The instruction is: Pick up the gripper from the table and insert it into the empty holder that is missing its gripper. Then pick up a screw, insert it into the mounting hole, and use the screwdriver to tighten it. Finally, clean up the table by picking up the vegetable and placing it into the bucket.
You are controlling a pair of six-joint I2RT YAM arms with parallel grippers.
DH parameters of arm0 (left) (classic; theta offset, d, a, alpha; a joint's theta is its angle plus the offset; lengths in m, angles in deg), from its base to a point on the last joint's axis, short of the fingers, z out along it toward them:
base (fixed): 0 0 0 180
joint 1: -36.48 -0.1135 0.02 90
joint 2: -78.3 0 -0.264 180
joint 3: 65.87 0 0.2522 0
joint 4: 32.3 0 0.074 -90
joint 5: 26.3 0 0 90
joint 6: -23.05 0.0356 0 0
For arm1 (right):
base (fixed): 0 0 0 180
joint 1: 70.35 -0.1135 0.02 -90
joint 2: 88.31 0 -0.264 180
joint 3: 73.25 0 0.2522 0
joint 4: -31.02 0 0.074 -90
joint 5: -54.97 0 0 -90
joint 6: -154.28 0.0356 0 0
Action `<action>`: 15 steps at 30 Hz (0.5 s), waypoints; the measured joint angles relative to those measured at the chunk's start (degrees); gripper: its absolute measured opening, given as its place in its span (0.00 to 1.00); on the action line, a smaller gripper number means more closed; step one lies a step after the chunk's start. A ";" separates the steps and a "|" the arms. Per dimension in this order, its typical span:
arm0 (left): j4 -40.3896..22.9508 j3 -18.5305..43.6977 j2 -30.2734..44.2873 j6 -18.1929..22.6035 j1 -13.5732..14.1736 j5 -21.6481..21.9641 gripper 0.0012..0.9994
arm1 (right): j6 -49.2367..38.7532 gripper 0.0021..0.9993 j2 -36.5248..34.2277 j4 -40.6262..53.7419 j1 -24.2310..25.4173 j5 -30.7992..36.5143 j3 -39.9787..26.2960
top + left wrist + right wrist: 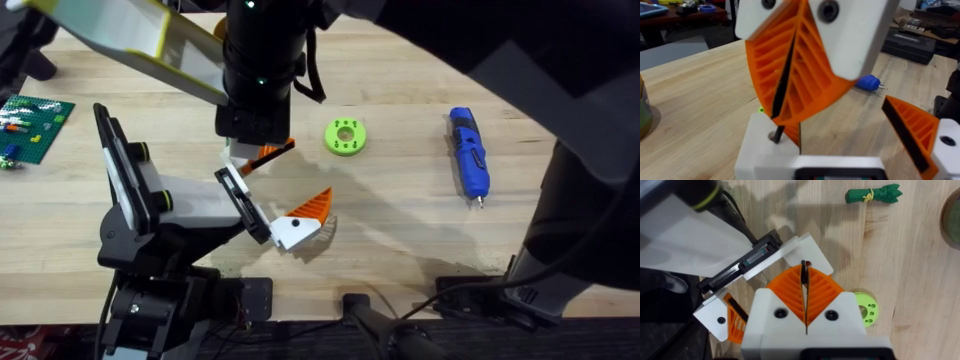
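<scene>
The right gripper (805,311) hangs just above the holder (243,205), its orange pads pressed together, pinching a thin black strip. Left gripper's jaws: open.

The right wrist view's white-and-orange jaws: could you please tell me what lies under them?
The right gripper pinches a thin black piece; beneath shows the white plastic base against the black holder bracket. Whatever lies directly under the jaws is covered.
</scene>
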 joint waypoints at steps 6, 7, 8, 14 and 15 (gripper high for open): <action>0.01 0.00 -0.02 0.01 0.00 -0.01 0.99 | 0.00 0.01 -0.01 -0.66 0.47 -0.01 0.00; 0.01 0.00 0.00 0.01 0.00 -0.01 0.99 | 0.00 0.01 -0.02 -0.75 0.67 -0.01 -0.02; 0.01 0.00 0.00 0.01 0.00 -0.01 0.99 | 0.01 0.01 0.00 -0.64 0.89 0.00 -0.08; 0.01 0.00 0.00 0.01 0.00 -0.01 0.99 | 0.02 0.01 -0.02 1.55 1.70 0.03 -2.63; 0.01 0.00 0.00 0.01 0.00 -0.01 0.99 | 0.02 0.01 -0.02 2.06 1.70 0.02 -3.46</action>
